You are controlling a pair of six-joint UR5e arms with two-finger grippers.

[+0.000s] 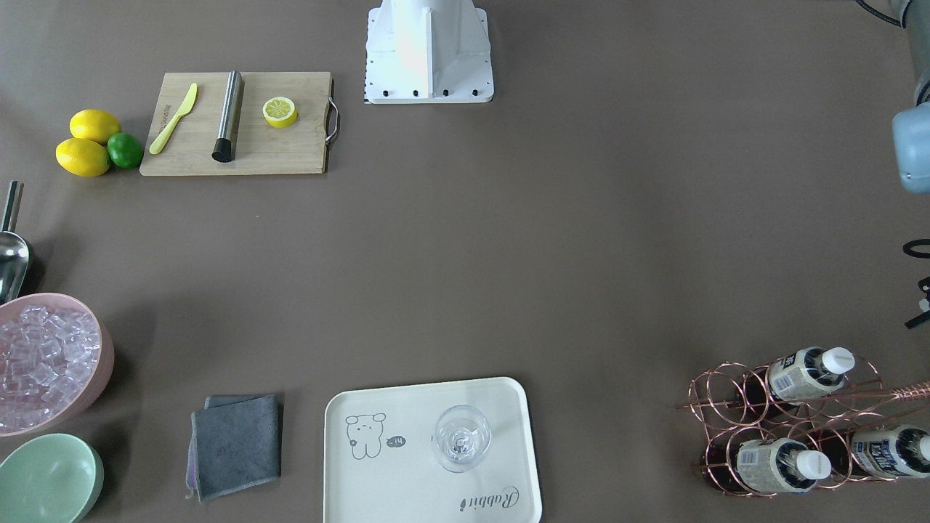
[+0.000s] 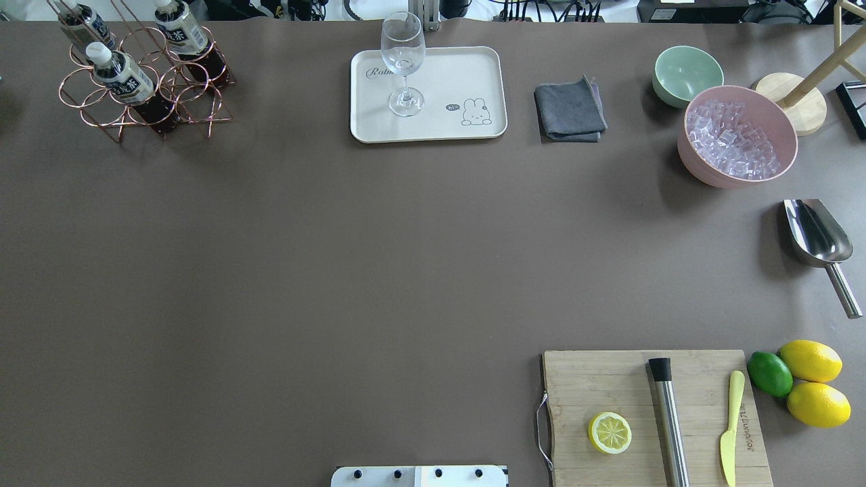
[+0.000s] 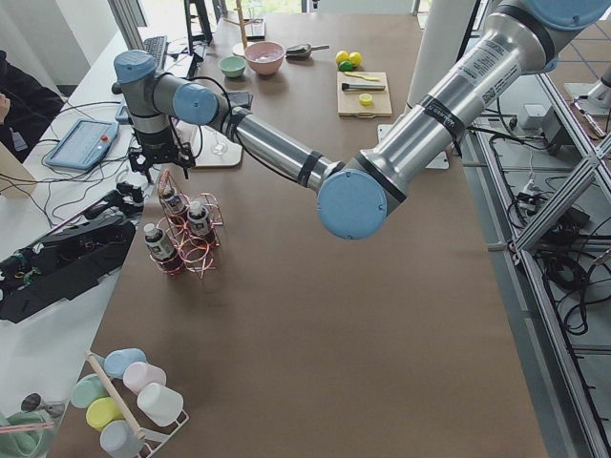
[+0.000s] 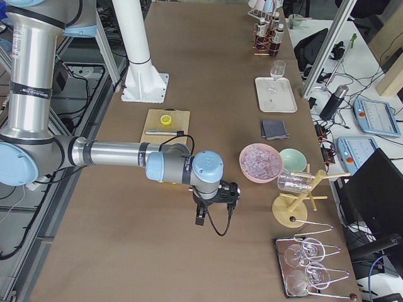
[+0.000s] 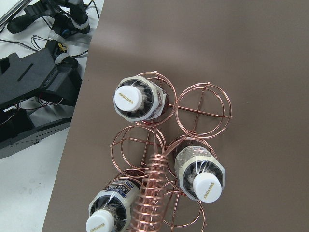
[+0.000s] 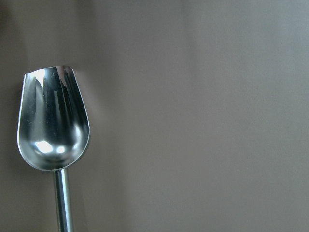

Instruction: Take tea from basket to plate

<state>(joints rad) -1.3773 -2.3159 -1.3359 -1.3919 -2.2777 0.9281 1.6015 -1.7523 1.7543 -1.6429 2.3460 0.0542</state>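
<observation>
Three tea bottles [image 5: 136, 98] stood in the copper wire basket [image 5: 199, 113] near a far corner of the bench [image 2: 338, 270] on the robot's left, white caps up, filling three of its six rings. The cream tray [image 1: 407, 407] lay well apart from the basket along the same far edge, with only a stemmed glass [image 1: 462, 436] upright on it. The left end effector [image 3: 158, 164] hung just above the basket; it was open. The right end effector [image 4: 213, 200] hovered over the bench above a metal scoop [image 6: 53, 121], and it was open too.
</observation>
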